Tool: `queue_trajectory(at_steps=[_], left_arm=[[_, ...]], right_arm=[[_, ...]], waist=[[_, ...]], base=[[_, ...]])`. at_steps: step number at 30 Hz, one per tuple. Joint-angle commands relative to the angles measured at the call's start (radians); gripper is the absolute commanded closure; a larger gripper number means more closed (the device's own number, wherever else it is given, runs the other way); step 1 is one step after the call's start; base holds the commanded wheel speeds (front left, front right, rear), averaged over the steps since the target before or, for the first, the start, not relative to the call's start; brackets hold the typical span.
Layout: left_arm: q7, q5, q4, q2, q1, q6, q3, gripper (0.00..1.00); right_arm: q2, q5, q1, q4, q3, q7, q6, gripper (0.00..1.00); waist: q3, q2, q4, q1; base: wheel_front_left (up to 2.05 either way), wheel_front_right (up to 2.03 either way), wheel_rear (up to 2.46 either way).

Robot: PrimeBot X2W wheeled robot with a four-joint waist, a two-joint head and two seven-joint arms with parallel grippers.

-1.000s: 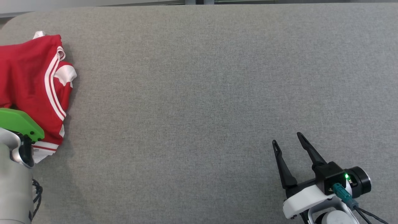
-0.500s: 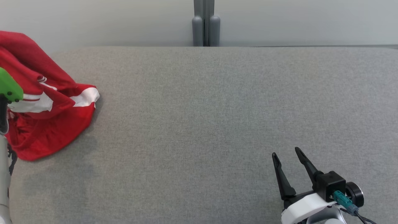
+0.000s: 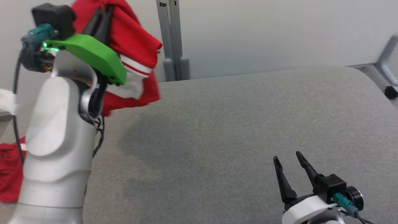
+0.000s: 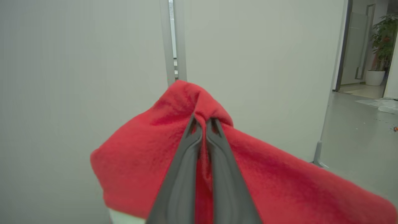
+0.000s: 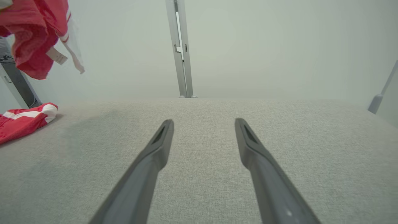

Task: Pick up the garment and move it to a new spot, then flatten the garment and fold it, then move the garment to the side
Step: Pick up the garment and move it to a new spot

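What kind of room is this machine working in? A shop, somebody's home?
Probably an office or lab, not a home: pale partition panels joined by a metal post, a grey fabric-covered table, and a potted plant in the distance.

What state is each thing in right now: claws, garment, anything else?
left claw: shut on the garment, raised.
garment: lifted clear of the table, hanging bunched.
right claw: open, empty, low over the table.
second red cloth: lying bunched at the table's left end.
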Motion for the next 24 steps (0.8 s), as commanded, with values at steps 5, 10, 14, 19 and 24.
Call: queue_trajectory(at_steps=[5,10,14,19,24], left_arm=[[-0.012,-0.051,-0.052,-0.075,0.079,-0.005,-0.063,1.0],[-0.046,-0.103,-0.021,-0.102,0.139,0.002,-0.135,1.0],[-0.101,-0.144,0.058,-0.108,0.175,0.016,-0.203,1.0],[-0.198,-0.141,0.205,-0.107,0.177,0.048,-0.264,1.0],[-0.322,-0.097,0.372,-0.091,0.17,0.06,-0.282,0.0]], right_arm=[[-0.004,-0.028,-0.01,-0.007,-0.007,-0.005,-0.002,0.0],[-0.003,-0.039,-0.021,-0.018,-0.012,0.001,-0.002,0.0],[-0.003,-0.036,-0.031,-0.027,-0.006,0.003,-0.002,0.0],[-0.003,-0.022,-0.038,-0.029,0.006,0.001,-0.002,0.0],[-0.003,-0.014,-0.041,-0.025,0.011,-0.003,-0.002,0.0]], waist=[[0.013,-0.0001,-0.192,0.0001],[0.055,-0.0001,-0.281,0.0001],[0.091,-0.0001,-0.341,0.0001],[0.125,-0.0001,-0.387,0.0001],[0.139,-0.0001,-0.398,0.0001]], base=[[0.0,0.0,0.0],[0.0,0.0,0.0],[0.0,0.0,0.0],[0.0,0.0,0.0],[0.0,0.0,0.0]])
